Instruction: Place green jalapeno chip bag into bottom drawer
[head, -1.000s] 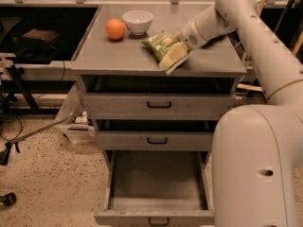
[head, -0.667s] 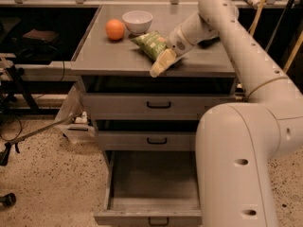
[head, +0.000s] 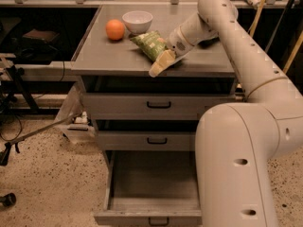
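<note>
The green jalapeno chip bag (head: 150,42) is an olive-green patterned bag, lying on the grey cabinet top (head: 109,60) near the front middle. My gripper (head: 159,65) reaches in from the right, its cream fingers (head: 162,60) closing on the bag's front right end and pointing down-left over the front edge. The bottom drawer (head: 152,208) is pulled open below, its inside bare, with its black handle on the front panel.
An orange (head: 115,30) and a white bowl (head: 138,21) sit at the back left of the cabinet top, just behind the bag. The two shallower drawers (head: 158,104) are shut. My arm's large body (head: 236,164) fills the lower right, beside the open drawer.
My gripper has moved left and toward the front edge of the cabinet top, pushing the bag with it. The drawers, orange and bowl have not moved.
</note>
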Controlling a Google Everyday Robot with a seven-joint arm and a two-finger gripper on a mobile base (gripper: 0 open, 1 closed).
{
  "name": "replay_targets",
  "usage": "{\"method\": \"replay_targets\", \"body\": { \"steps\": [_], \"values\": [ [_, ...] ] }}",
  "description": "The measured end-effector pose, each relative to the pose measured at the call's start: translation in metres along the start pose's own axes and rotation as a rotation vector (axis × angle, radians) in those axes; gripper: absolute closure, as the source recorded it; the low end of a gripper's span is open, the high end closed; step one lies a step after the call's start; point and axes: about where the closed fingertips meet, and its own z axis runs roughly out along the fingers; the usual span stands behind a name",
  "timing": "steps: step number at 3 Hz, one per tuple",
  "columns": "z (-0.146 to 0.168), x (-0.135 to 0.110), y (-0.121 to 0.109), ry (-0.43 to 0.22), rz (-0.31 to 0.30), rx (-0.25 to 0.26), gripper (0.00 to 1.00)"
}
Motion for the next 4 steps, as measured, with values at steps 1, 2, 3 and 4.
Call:
{"method": "replay_targets", "body": {
  "steps": [1, 2, 3, 4],
  "values": [
    [-0.004, 0.002, 0.007, 0.003, 0.004, -0.012, 0.38],
    [-0.009, -0.003, 0.007, 0.003, 0.003, -0.012, 0.62],
    [-0.012, -0.005, 0.007, 0.003, 0.003, -0.012, 0.85],
    [-0.05, 0.0, 0.003, -0.013, 0.015, 0.073, 1.0]
  ]
}}
